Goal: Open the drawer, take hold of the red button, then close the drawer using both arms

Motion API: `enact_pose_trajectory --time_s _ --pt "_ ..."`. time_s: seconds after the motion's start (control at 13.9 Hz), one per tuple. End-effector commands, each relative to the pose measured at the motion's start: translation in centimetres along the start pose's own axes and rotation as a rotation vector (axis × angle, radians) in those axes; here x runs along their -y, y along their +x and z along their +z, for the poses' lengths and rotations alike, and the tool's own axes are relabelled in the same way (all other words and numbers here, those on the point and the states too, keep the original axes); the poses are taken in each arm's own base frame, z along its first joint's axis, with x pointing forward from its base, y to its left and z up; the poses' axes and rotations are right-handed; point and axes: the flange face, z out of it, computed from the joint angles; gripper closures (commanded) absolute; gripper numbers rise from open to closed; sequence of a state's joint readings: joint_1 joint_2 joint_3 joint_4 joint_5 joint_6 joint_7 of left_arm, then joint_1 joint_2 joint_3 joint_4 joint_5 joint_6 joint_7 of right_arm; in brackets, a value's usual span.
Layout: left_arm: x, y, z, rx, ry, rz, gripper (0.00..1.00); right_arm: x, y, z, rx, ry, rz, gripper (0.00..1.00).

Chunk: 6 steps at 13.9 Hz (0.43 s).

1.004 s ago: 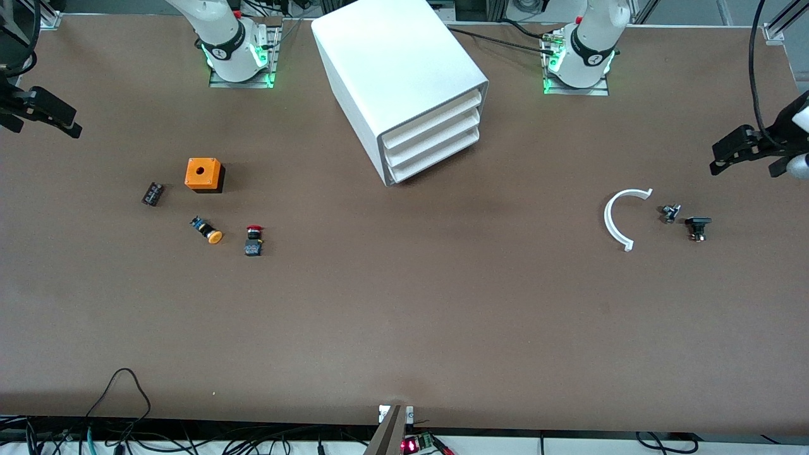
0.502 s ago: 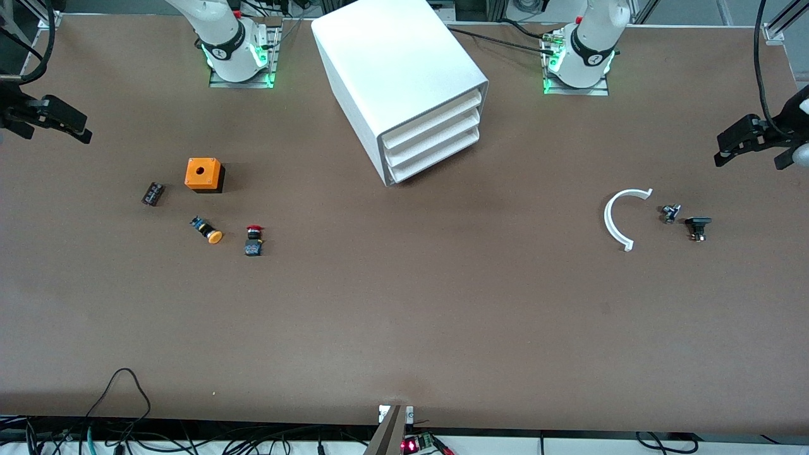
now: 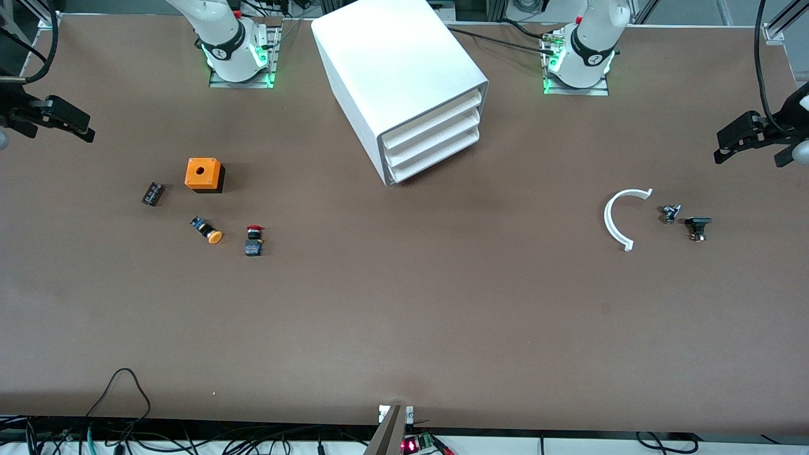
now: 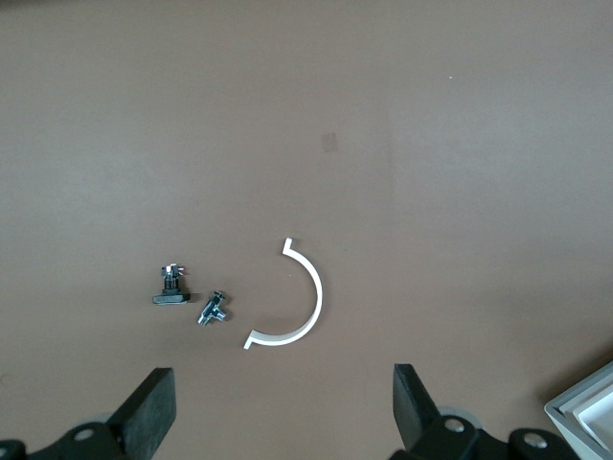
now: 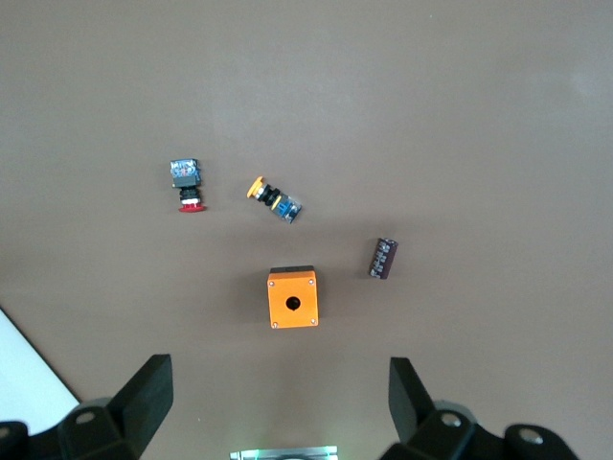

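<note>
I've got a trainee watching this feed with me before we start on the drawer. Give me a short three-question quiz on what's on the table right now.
1. True or false: the lowest drawer of the cabinet is already pulled out.
2. Which lies nearer the front camera: A) the red-capped button, B) the orange box, C) neither?
3. Fill in: both the left gripper and the right gripper are ____ and hold nothing.

Key
1. False: all three drawers sit flush.
2. A.
3. Open. The left gripper is over the white curved piece; the right gripper is over the orange box.
</note>
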<state>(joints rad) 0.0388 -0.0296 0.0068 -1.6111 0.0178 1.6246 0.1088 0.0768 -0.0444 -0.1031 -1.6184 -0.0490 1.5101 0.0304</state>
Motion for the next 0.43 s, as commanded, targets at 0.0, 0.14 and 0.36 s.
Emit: enact_pose_trajectory --time_s 0.0,0.14,0.36 --pt "0.23 -0.12 -0.77 0.011 0.010 0.021 0.00 -0.12 -0.42 0.03 0.026 0.012 -0.002 0.00" --pt "0.17 -0.02 -0.48 0.018 0.011 0.021 0.00 -0.13 -0.52 0.11 0.035 0.012 0.001 0.00" --pt "0.26 0.00 -0.38 0.021 0.010 0.021 0.00 -0.14 -0.32 0.00 0.021 0.011 -0.001 0.00"
